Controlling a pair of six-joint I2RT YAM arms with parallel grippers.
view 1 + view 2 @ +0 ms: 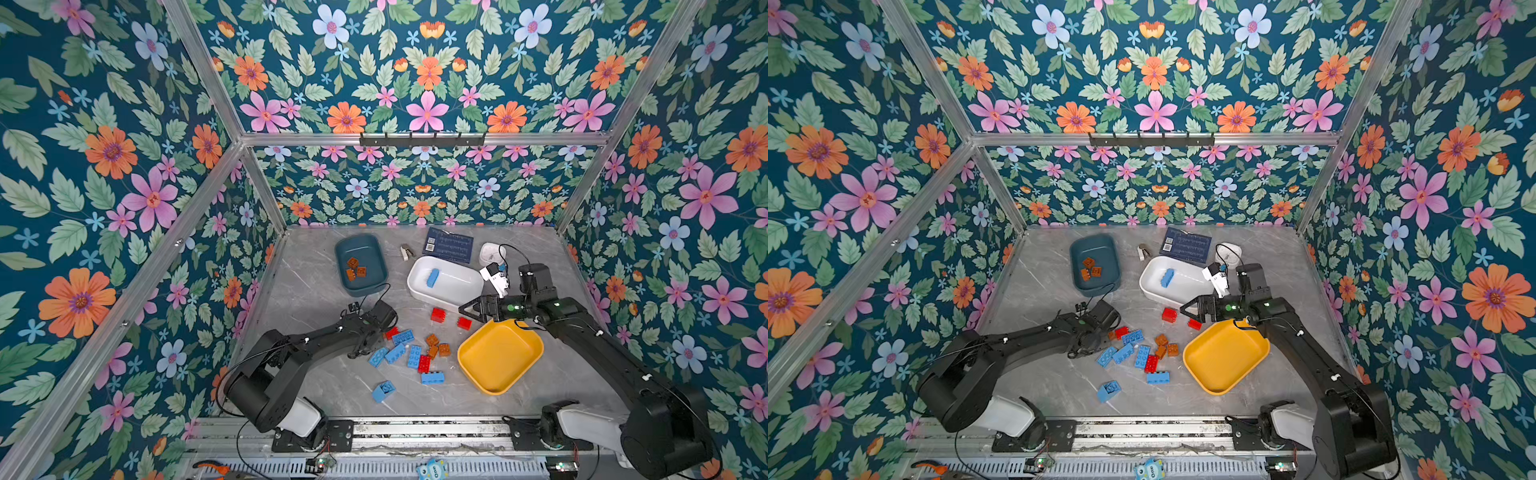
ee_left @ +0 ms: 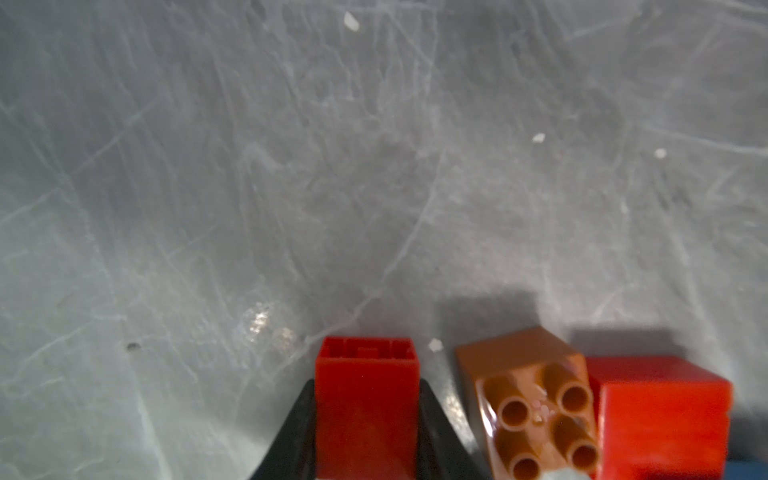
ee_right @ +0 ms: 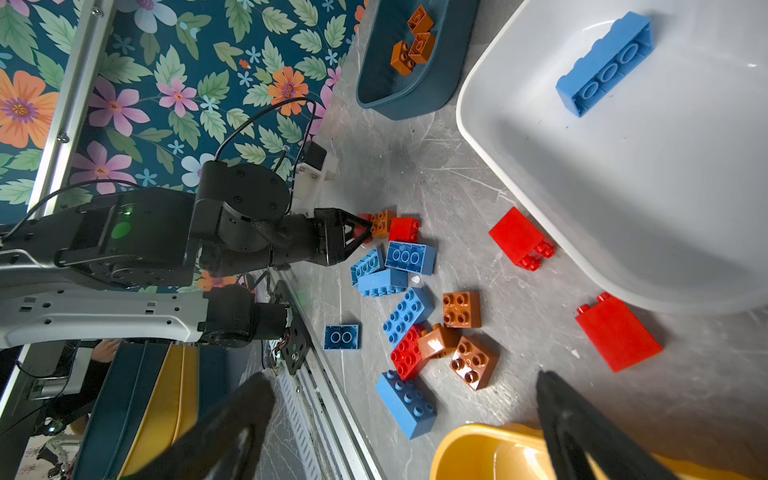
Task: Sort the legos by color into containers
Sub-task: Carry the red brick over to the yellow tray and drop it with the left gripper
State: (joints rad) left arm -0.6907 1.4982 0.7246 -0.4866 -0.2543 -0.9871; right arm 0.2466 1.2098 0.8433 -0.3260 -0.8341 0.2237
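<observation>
1. The legos are small studded plastic bricks: long blue, red and short orange-brown.
2. The left claw (image 2: 368, 419) pinches one red brick (image 2: 365, 370) at the edge of the loose pile on the counter (image 1: 332, 386).
3. The right claw (image 1: 467, 309) is spread wide and holds nothing, between the white tub (image 1: 457, 278) and the yellow tub (image 1: 498, 357).
4. The teal tub (image 1: 361, 245) holds three orange-brown bricks (image 1: 355, 268).
5. The white tub holds one blue brick (image 1: 433, 277).
6. Loose on the counter are six loose blue bricks (image 1: 414, 356), four loose red bricks (image 1: 438, 314) and four loose orange-brown bricks (image 1: 444, 349).
</observation>
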